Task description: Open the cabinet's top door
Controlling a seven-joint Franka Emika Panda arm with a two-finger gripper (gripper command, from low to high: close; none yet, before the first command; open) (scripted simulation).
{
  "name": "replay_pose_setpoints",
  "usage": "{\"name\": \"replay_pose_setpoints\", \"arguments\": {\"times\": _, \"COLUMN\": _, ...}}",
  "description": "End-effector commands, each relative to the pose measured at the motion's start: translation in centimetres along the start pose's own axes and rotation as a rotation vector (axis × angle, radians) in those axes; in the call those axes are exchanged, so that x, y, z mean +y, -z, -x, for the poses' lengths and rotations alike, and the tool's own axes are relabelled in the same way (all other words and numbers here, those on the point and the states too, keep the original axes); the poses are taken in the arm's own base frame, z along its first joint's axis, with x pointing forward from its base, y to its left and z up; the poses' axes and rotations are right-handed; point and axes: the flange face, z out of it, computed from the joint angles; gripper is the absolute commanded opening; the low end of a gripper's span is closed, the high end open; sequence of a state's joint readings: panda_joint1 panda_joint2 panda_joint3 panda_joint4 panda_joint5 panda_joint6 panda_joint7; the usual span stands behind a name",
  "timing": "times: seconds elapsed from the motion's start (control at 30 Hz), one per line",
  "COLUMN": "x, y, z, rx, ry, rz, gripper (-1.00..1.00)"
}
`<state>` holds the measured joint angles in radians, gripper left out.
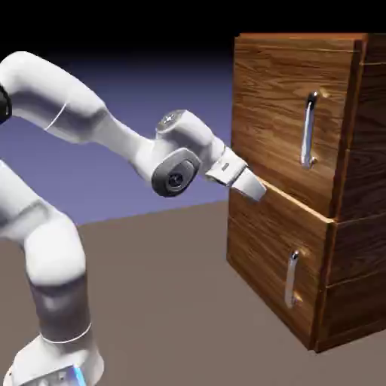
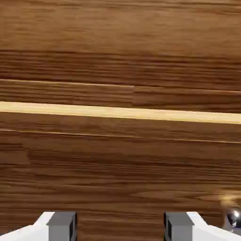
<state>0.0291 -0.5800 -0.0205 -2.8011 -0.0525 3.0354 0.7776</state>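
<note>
Scene: white arm reaching from the lower left toward the cabinet [image 1: 301,188], tall and brown-grained, standing on the tabletop [image 1: 166,301] at the exterior view's right.
Top door: the top door [image 1: 290,121] shut flush with the cabinet front, its long silver handle [image 1: 308,130] upright near the panel's right edge.
Lower panel: smaller front [image 1: 271,264] beneath, also shut, with a shorter handle [image 1: 291,277]; not the target.
Tool: tool [image 1: 256,188] levelled at the cabinet front near the seam between the two panels, left of and below the long handle; fingers [image 2: 62,225] spread well apart in the hand view, nothing between them.
Hand view: filled with wood grain and a pale horizontal seam [image 2: 120,112]; a small metallic glint [image 2: 232,217] at the lower right corner, too little showing to name.
Step in hand: approach, judged; handle not yet reached, no grip made.
Next move: likely a shift up and to the right to bracket the long bar between the spread fingers, then closing and pulling outward along the door's swing.
Risk: settling on the seam or the shorter handle instead.
</note>
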Motion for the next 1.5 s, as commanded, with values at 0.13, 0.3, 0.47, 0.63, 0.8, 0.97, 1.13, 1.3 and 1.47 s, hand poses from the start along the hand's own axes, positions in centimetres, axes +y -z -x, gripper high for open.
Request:
{"name": "replay_pose_setpoints", "arguments": {"times": 0.13, "x": -2.1, "y": 2.3, "z": -1.1, "rx": 0.049, "ry": 0.027, "rz": -0.054, "gripper": 0.0}}
{"name": "replay_pose_setpoints", "arguments": {"times": 0.3, "x": -3.6, "y": 4.5, "z": -2.0, "rx": 0.101, "ry": 0.048, "rz": -0.108, "gripper": 0.0}}
{"name": "replay_pose_setpoints", "arguments": {"times": 0.47, "x": -4.5, "y": 6.7, "z": -2.9, "rx": 0.154, "ry": 0.061, "rz": -0.16, "gripper": 0.0}}
{"name": "replay_pose_setpoints", "arguments": {"times": 0.63, "x": -4.9, "y": 8.6, "z": -3.9, "rx": 0.208, "ry": 0.068, "rz": -0.211, "gripper": 0.0}}
{"name": "replay_pose_setpoints", "arguments": {"times": 0.8, "x": -4.7, "y": 10.2, "z": -4.9, "rx": 0.262, "ry": 0.069, "rz": -0.262, "gripper": 0.0}}
{"name": "replay_pose_setpoints", "arguments": {"times": 0.97, "x": -4.1, "y": 11.4, "z": -5.9, "rx": 0.315, "ry": 0.063, "rz": -0.31, "gripper": 0.0}}
{"name": "replay_pose_setpoints", "arguments": {"times": 1.13, "x": -3.0, "y": 12.0, "z": -7.1, "rx": 0.365, "ry": 0.052, "rz": -0.358, "gripper": 0.0}}
{"name": "replay_pose_setpoints", "arguments": {"times": 1.3, "x": -1.5, "y": 12.1, "z": -8.3, "rx": 0.411, "ry": 0.036, "rz": -0.403, "gripper": 0.0}}
{"name": "replay_pose_setpoints", "arguments": {"times": 1.47, "x": 0.2, "y": 11.5, "z": -9.5, "rx": 0.453, "ry": 0.017, "rz": -0.447, "gripper": 0.0}}
